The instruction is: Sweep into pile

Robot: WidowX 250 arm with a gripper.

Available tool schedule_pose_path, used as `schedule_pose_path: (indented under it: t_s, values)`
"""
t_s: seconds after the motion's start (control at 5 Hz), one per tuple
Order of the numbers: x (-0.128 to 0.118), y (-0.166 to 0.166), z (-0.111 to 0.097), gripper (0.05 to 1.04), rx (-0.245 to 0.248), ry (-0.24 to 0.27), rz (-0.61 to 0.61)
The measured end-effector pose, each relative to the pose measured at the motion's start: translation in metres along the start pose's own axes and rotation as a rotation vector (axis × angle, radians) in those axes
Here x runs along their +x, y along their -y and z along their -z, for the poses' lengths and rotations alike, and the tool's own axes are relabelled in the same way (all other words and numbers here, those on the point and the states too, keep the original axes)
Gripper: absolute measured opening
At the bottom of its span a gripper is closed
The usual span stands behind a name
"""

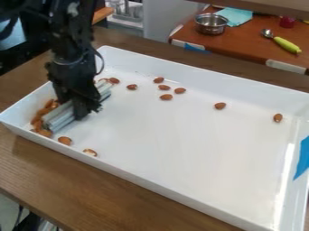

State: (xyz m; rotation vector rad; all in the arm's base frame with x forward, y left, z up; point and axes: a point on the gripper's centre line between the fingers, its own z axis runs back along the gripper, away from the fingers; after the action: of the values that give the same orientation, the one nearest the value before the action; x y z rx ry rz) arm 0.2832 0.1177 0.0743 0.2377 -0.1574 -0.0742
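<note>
At the left end of the white tray [181, 180], the black gripper [81, 108] hangs down over a grey, ridged bar-like sweeper [59, 118], which lies low across the tray's floor. The gripper is shut on its middle. Several almonds [45, 110] are bunched between the sweeper and the tray's left wall. Two almonds [65, 140] lie near the front left wall. Others are scattered toward the back, among them an almond [166, 97], and farther right an almond [220, 105] and an almond [278, 117]. The arm hides part of the back left corner.
The tray's raised walls surround the work area, on a brown wooden table [109, 191]. Blue tape [303, 158] is on the right wall. Behind, a second counter holds a metal bowl [211, 24], a teal cloth [235, 16] and a spoon with a green handle [287, 44].
</note>
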Motion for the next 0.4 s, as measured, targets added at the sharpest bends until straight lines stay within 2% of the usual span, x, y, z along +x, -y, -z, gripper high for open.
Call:
schedule_pose_path:
  t_s: [0.2, 0.4]
  values:
    - [-0.006, 0.0, -0.002, 0.379, -0.039, -0.001, -0.016]
    - [-0.005, 0.019, -0.006, 0.379, -0.141, -0.004, -0.112]
